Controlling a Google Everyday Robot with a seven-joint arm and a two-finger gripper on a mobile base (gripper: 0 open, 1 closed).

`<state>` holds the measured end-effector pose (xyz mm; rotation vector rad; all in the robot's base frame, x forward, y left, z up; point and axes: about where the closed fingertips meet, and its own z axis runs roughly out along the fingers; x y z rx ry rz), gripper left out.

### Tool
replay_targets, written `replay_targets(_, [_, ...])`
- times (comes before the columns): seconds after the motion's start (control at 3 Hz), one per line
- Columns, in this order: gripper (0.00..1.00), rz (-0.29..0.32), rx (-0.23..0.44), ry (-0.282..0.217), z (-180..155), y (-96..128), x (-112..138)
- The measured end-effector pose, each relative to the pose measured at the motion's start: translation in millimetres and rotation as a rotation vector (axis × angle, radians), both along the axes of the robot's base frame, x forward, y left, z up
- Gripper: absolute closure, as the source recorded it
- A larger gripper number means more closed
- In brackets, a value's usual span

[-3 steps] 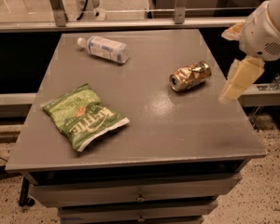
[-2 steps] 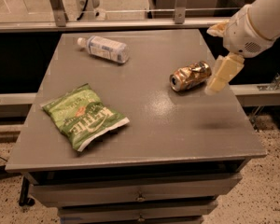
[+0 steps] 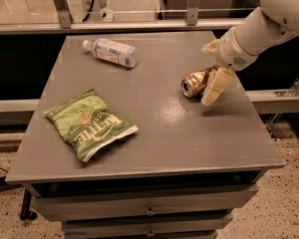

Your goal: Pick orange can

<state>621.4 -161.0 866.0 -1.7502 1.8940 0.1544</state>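
Can on its side on the worktop, right of centre
At it the end effector, fingers apart, the near one overlapping the can's end; one can; one bottle; one bag.

The bench is plain matte grey. The can is shiny orange-gold with a silver end. The gripper, cream-yellow on a white arm, sits just beside the can. The bag is bright green with white lettering. The bottle is clear with a white cap and pale label.
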Motion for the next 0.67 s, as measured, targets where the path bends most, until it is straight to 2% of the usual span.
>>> replay_targets(0.33, [0.18,0.011,-0.008,0.045,-27.0,3.6,9.6])
replay_targets(0.67, [0.41,0.016,-0.008,0.062,-33.8,5.3,15.4])
